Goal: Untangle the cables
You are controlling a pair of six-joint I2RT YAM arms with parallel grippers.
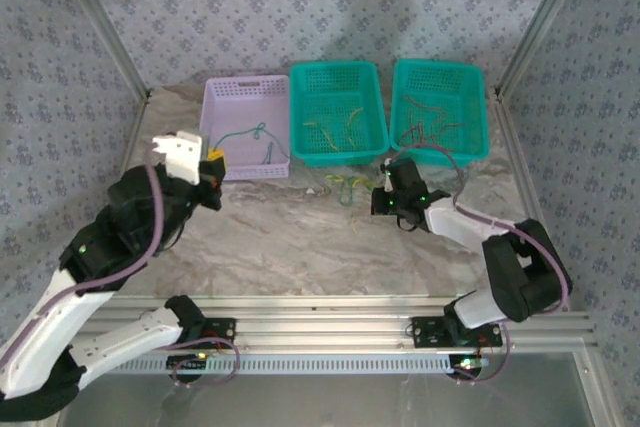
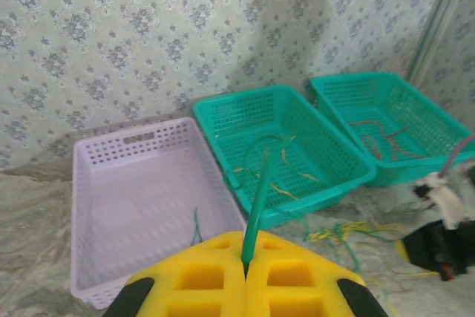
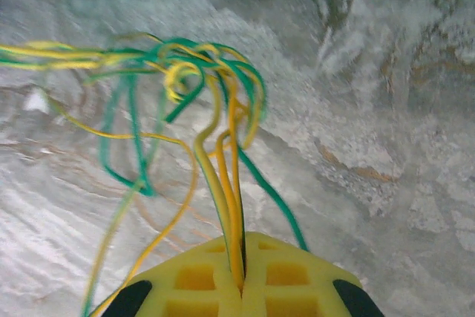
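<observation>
A tangle of yellow and green cables [image 1: 345, 187] lies on the marble table in front of the middle basket. My right gripper [image 1: 385, 192] sits just right of it. In the right wrist view the gripper [image 3: 241, 276] is shut on several yellow and orange strands [image 3: 231, 183] that rise into the knot [image 3: 200, 72]. My left gripper [image 1: 213, 160] hovers at the lilac basket's near left corner, and its yellow pads [image 2: 245, 257] are shut on one green cable [image 2: 260, 191]. That cable stands up from the closed jaws. More green cable [image 1: 255, 134] lies inside the lilac basket.
Three baskets stand in a row at the back: lilac [image 1: 215, 92], teal middle [image 1: 300, 82] with yellow cables [image 1: 340, 127], and teal right [image 1: 400, 72] with reddish cables [image 1: 430, 127]. Patterned walls and metal frame posts close in the sides.
</observation>
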